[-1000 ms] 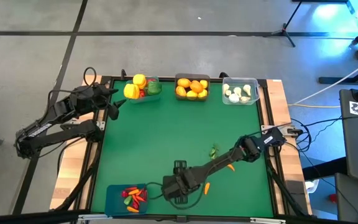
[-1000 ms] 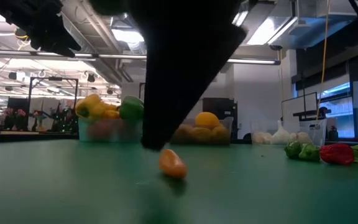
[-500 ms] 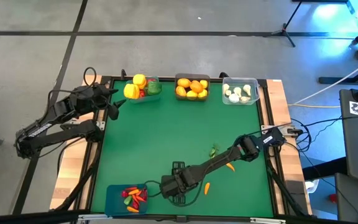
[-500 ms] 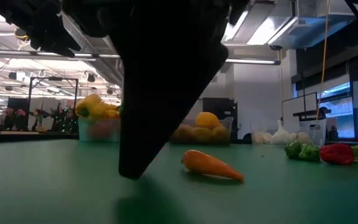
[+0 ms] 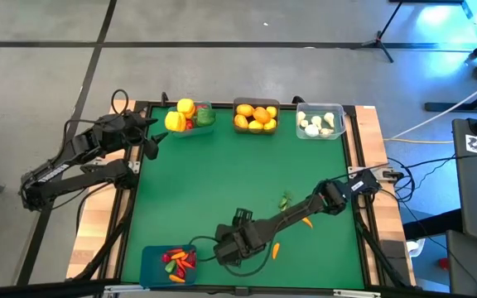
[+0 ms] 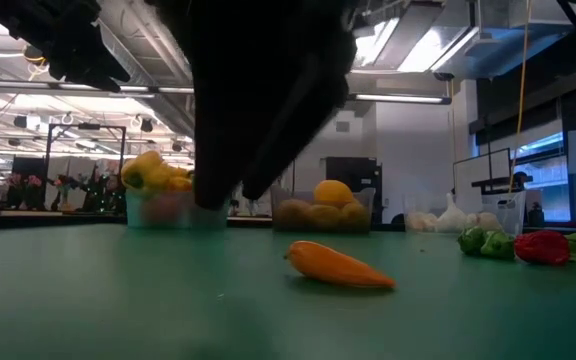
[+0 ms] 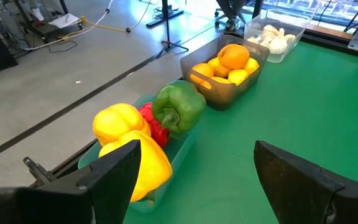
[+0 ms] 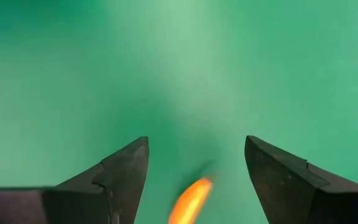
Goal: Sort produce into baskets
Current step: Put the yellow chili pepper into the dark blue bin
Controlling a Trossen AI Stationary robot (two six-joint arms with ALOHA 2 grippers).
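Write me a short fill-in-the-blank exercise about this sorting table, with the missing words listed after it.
1. The right gripper hangs with open jaws over an orange ____ lying on the green table.
2. The dark grey bin holds oranges and ____.
3. The green pepper sits in the ____ bin, beside yellow peppers.
4. The clear bin holds white ____ bulbs.

Missing words: chili pepper; lemons; teal; garlic

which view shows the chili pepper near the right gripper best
The low view: the chili pepper lies whole and side-on on the green table. The high view shows it as a small orange sliver beside the right gripper; the right wrist view catches only its blurred tip; the left wrist view misses it.
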